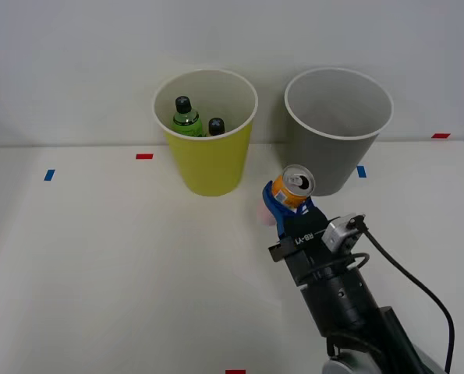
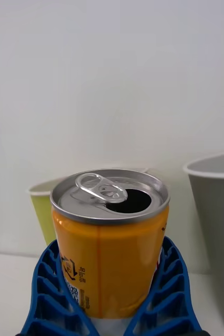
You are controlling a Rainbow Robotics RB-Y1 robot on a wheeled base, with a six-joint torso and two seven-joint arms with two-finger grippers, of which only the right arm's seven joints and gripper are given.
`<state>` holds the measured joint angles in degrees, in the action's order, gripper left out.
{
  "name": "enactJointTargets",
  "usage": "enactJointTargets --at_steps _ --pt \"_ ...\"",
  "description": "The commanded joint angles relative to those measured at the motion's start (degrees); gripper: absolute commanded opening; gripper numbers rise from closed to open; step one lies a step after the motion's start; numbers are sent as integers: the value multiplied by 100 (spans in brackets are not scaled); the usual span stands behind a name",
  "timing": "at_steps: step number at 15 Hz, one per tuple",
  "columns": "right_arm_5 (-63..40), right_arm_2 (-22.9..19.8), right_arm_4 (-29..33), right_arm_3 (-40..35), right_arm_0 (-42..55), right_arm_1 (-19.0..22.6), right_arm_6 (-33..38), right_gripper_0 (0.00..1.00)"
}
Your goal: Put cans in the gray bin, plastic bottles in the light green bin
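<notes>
My right gripper point(image 1: 288, 204) is shut on the orange-yellow can point(image 1: 292, 189), holding it upright above the table in front of the gray bin point(image 1: 338, 128). In the right wrist view the can point(image 2: 110, 252) sits between the blue ribbed fingers point(image 2: 46, 286), its silver top open with the pull tab raised. The light green bin point(image 1: 207, 131) stands to the left of the gray bin. Two plastic bottles with black caps rest inside it, one with a green body point(image 1: 185, 114) and a second point(image 1: 216, 126) beside it. The wrist view catches the light green bin point(image 2: 41, 215) and the gray bin point(image 2: 219, 231) behind the can.
Both bins stand at the back of the white table point(image 1: 99, 273) near the wall. Small red point(image 1: 144, 156) and blue point(image 1: 49, 174) tape marks dot the tabletop. A black cable point(image 1: 407, 273) loops beside my right arm.
</notes>
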<state>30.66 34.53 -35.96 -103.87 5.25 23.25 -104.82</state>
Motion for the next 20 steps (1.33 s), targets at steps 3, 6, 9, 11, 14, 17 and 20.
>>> enactJointTargets --at_steps 3,6,9,11,14,17,20 --pt "-526 -930 -1441 -995 -94 435 32 0" --pt "-552 -1247 -2381 -1004 -806 426 32 0" --pt "-1704 -2020 -2908 -1004 -1351 303 -38 0" --pt "-2670 -2556 -2882 -881 -1711 136 -56 0" --pt "-2829 -2644 -2812 24 -2476 -22 -91 0" --pt "-2829 -2644 -2662 1009 -3126 -57 -241 0" --pt "-2855 -2600 -2504 1510 -3381 31 -399 0"
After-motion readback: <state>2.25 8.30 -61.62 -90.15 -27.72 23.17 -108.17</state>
